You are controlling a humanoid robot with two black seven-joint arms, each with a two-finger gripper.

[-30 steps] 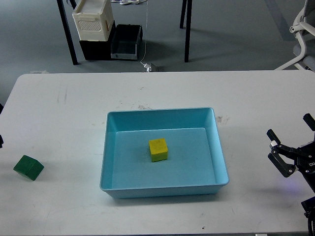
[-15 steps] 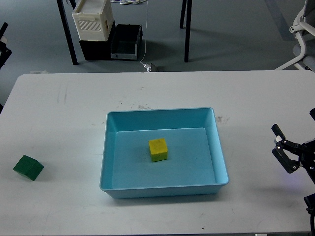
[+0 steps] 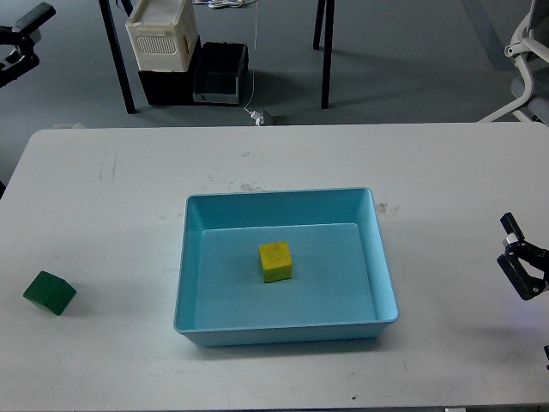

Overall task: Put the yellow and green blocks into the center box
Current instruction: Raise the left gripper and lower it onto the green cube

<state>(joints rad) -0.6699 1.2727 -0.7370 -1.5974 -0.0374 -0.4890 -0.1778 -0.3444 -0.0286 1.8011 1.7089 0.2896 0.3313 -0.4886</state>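
Half done, judging by the layout. Yellow block [image 3: 275,261] already resting flat on the floor of the blue box [image 3: 194,275], roughly at its middle, clear of all four walls. Green block [image 3: 49,293] not yet delivered: sitting on the white table [image 3: 446,172] at the near left, well apart from the box and lying flat but turned at an angle, nothing touching it.

Left hand [image 3: 19,39] high in the far left corner of the view, over the floor beyond the table, nowhere near the green block; its gripper showing plainly, but cannot tell whether its fingers are apart or together. Nothing seen in it. Right hand [image 3: 525,269] at the right edge, low by the near right of the table, mostly cropped; fingers not told apart well enough, so cannot tell there either. Nothing visibly held.

Remaining, as a judgement: reach to the near left, take the green block at its turned angle, carry it rightward over the box wall, and set it beside the yellow one. Left hand the likelier choice, given the side.
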